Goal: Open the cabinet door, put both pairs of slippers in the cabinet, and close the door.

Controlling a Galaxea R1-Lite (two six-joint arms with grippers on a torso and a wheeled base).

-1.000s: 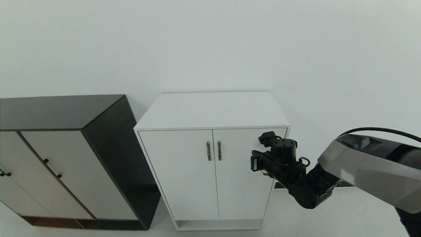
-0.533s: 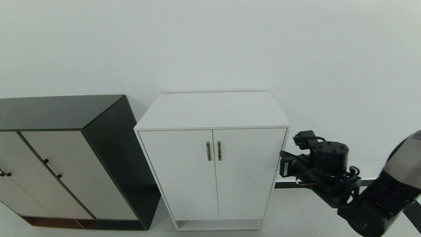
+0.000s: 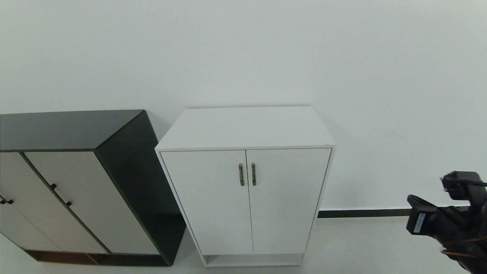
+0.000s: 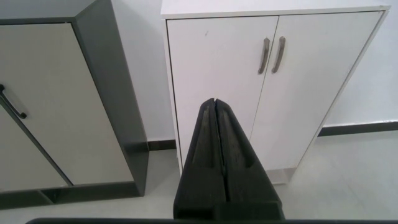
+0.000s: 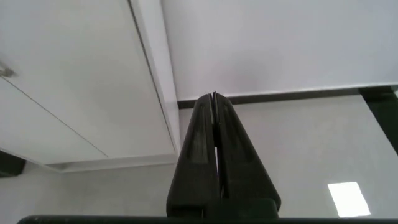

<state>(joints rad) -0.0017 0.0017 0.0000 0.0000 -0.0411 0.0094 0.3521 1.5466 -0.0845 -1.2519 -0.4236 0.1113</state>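
The white cabinet (image 3: 247,182) stands against the wall with both doors closed, its two grey handles (image 3: 247,174) side by side at the middle seam. My right arm's wrist (image 3: 449,226) is low at the far right, well away from the cabinet's right side. In the right wrist view my right gripper (image 5: 215,98) is shut with nothing in it, and the cabinet's lower corner (image 5: 155,93) lies beyond it. My left gripper (image 4: 214,102) is shut and empty, held back from the left door (image 4: 217,68) and below the handles (image 4: 272,55).
A black cabinet with pale doors (image 3: 76,182) stands right beside the white one on its left. Right of the white cabinet lies pale floor (image 3: 361,243), edged by a dark baseboard (image 3: 361,213) along the wall. A bright patch (image 5: 348,198) marks the floor.
My right arm has drawn away from the cabinet's right door, moving right and down to the edge of the head view. The doors have stayed closed.
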